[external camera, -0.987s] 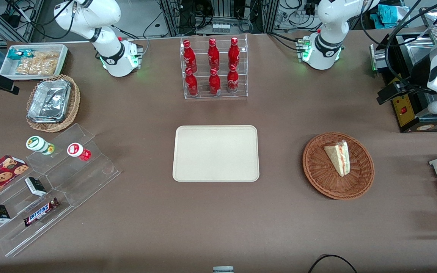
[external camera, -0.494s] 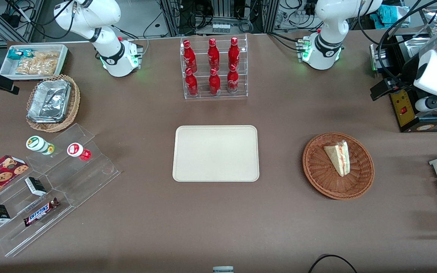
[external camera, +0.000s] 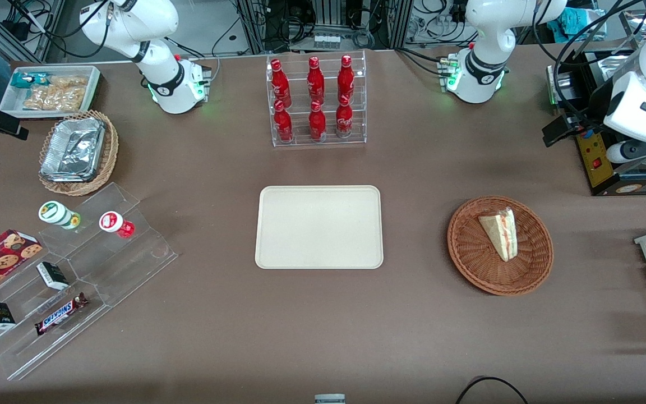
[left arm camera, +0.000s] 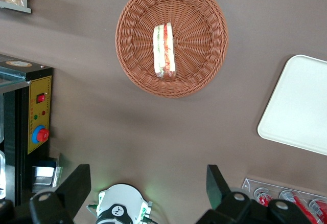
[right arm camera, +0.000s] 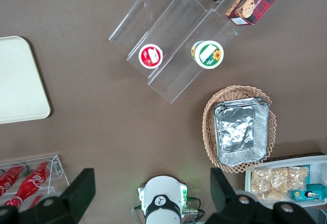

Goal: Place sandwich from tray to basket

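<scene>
Jaws spread wide, the gripper (external camera: 555, 132) hangs near the yellow-panelled machine (external camera: 595, 160), toward the table's working-arm end. Nearer the front camera, the sandwich (external camera: 501, 234) lies in the brown basket (external camera: 471, 252), close to its farther rim; a gap parts basket from tray (external camera: 319, 227). A flower marks the label on the tub (right arm camera: 208, 54).

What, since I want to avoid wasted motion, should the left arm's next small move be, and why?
Probably a small retreat of the gripper, away from the basket, rather than a grasp. The sandwich already lies inside the basket's rim, and the open gripper holds nothing, hanging above the table, farther from the front camera than the basket.
</scene>
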